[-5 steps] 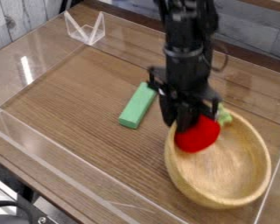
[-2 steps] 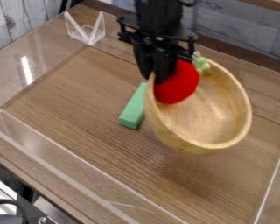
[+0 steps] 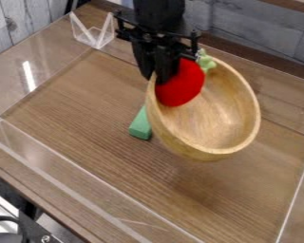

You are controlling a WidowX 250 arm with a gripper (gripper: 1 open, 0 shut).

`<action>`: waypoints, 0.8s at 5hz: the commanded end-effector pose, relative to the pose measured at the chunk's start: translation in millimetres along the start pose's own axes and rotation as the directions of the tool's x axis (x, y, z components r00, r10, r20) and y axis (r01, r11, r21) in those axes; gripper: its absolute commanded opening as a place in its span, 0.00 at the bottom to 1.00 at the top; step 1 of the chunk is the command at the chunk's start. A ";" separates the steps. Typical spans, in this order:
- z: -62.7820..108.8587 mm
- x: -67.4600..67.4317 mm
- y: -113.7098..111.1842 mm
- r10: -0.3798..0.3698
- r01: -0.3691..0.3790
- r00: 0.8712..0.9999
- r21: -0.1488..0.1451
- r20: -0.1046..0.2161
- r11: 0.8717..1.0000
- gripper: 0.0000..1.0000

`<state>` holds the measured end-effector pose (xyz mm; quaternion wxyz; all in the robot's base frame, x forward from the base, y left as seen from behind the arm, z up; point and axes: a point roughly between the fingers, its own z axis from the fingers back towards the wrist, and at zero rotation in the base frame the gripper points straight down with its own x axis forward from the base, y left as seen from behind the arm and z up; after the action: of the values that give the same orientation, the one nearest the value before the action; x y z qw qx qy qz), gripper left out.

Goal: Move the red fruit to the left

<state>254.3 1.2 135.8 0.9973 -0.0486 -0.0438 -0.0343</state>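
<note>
Upper centre of frame: your claw (image 3: 165, 68) is clamped on the tilted bowl's (image 3: 224, 128) left rim, with the red fruit in the bowl; green block (image 3: 142, 124) on counter (image 3: 79, 133) below.

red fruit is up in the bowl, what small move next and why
Probably keep carrying it left. The pincer grips the wooden bowl's rim with the red fruit inside, but the bowl looks tilted up, covering part of the green block, so go slowly.
</note>
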 end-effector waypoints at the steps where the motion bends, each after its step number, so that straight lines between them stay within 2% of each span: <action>1: 16.3 0.6 6.3 0.002 -0.003 0.998 0.017 0.065 1.000 0.00; 4: 15.3 -1.1 10.5 0.015 -0.016 0.997 0.026 0.072 1.000 0.00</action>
<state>249.6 9.4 133.9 0.9976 -0.0434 -0.0480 -0.0258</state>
